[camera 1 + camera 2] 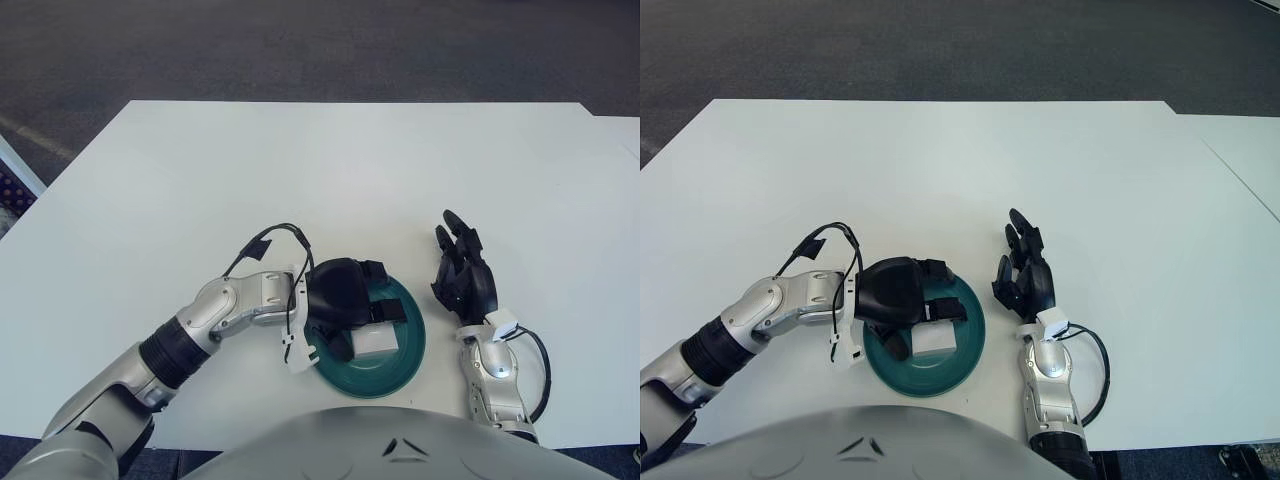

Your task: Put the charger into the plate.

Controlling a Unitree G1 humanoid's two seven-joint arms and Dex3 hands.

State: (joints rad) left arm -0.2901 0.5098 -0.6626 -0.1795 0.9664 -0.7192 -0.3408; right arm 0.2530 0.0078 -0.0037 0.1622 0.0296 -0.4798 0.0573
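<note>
White table (330,170) on dark grey carpet (300,45), left robot hand (340,300) over green plate (400,362) releasing white charger (375,343), right robot hand (462,280) relaxed

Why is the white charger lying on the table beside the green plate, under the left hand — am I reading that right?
Not quite. The white charger lies inside the green plate, not on the table. The left hand is over it, as you say. The left eye view shows this.

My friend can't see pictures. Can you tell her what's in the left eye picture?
The left robot hand is over a green plate on a white table, with a white charger lying in the plate by its fingers. The right robot hand shows to the right of the plate, fingers relaxed, holding nothing.
</note>
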